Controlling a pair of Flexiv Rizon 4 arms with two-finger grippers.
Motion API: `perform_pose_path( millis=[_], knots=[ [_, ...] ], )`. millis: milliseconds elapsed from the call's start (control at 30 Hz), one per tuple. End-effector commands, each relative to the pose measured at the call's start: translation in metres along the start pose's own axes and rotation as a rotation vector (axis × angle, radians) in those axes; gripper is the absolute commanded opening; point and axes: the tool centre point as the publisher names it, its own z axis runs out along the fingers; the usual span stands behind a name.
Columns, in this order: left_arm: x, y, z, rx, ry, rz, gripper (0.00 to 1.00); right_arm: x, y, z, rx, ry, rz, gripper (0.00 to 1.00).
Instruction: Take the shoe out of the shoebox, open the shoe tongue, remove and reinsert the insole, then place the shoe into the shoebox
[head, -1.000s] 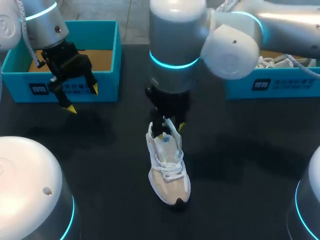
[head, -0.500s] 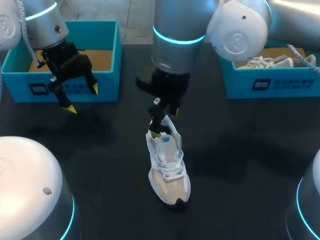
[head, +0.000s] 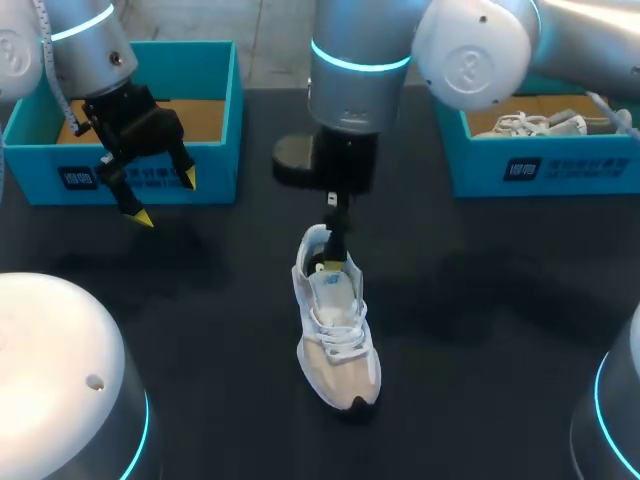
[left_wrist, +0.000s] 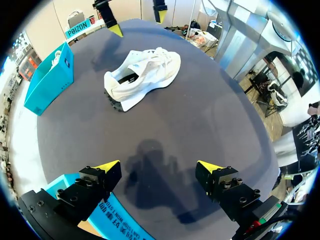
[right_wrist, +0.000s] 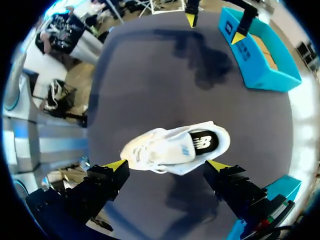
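A white lace-up shoe (head: 336, 335) stands upright on the black table (head: 480, 300), toe toward the near edge. In the right wrist view the shoe (right_wrist: 165, 147) lies below the fingers with its dark insole (right_wrist: 202, 142) showing in the opening. My right gripper (head: 330, 250) hangs open just above the heel, holding nothing. My left gripper (head: 165, 198) is open and empty in front of the left blue shoebox (head: 215, 120). From the left wrist view the shoe (left_wrist: 142, 75) lies well ahead of the left gripper (left_wrist: 158, 167).
A second blue shoebox (head: 540, 165) at the back right holds another white shoe (head: 530, 124). The left shoebox shows only its brown floor. Bare black tabletop surrounds the shoe on all sides.
My right gripper has opened and lifted a little higher above the shoe's heel opening. The shoe stays where it stood. The left arm has not moved.
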Motion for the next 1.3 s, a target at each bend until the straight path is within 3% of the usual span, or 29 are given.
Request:
perform_pose_path(
  millis=[33,367,633,933,1300],
  knots=[
    [0.000,0.000,0.000,-0.001,0.001,0.001,1.00,-0.003,0.018,-0.004,0.123,-0.112,-0.066,1.00],
    [0.000,0.000,0.000,-0.001,0.001,0.001,1.00,-0.041,0.030,0.011,0.130,-0.152,-0.166,1.00],
    [0.000,0.000,0.000,-0.001,0.001,0.001,1.00,-0.067,0.025,0.027,0.110,-0.156,-0.189,1.00],
    [0.000,0.000,0.000,-0.001,0.001,0.001,1.00,-0.077,0.011,0.040,0.064,-0.179,-0.175,1.00],
    [0.000,0.000,0.000,-0.001,0.001,0.001,1.00,-0.096,0.011,0.059,0.038,-0.172,-0.194,1.00]
  ],
)
